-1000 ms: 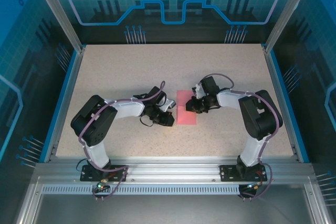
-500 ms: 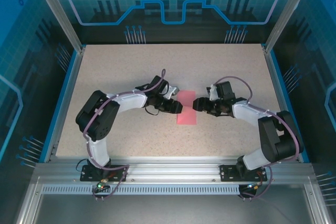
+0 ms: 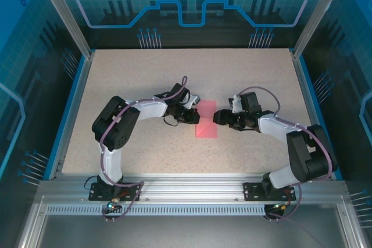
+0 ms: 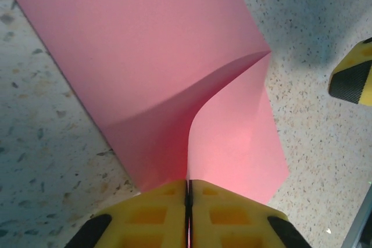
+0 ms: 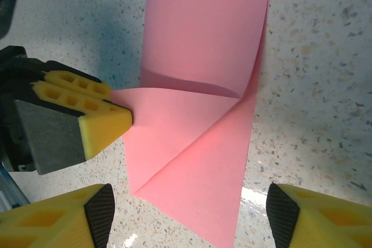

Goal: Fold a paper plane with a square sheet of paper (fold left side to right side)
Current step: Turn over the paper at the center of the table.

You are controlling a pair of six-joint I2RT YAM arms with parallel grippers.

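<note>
The square sheet of paper lies mid-table as a pink, folded, narrow rectangle. My left gripper is shut on its top layer at the left edge. In the left wrist view the gripper pinches that layer, and the paper curls up from the layer below. In the right wrist view the lifted flap of the paper slants across the lower layer, with the left gripper's yellow fingers at its corner. My right gripper is at the paper's right edge. Its jaws stand open over the paper's end, holding nothing.
The speckled tabletop is bounded by blue rails and an aluminium frame. Bare table lies all around the paper. One right gripper fingertip shows at the edge of the left wrist view.
My left gripper moved right to the paper and shut on its top layer. My right gripper drew back off the paper to its right edge and opened.
</note>
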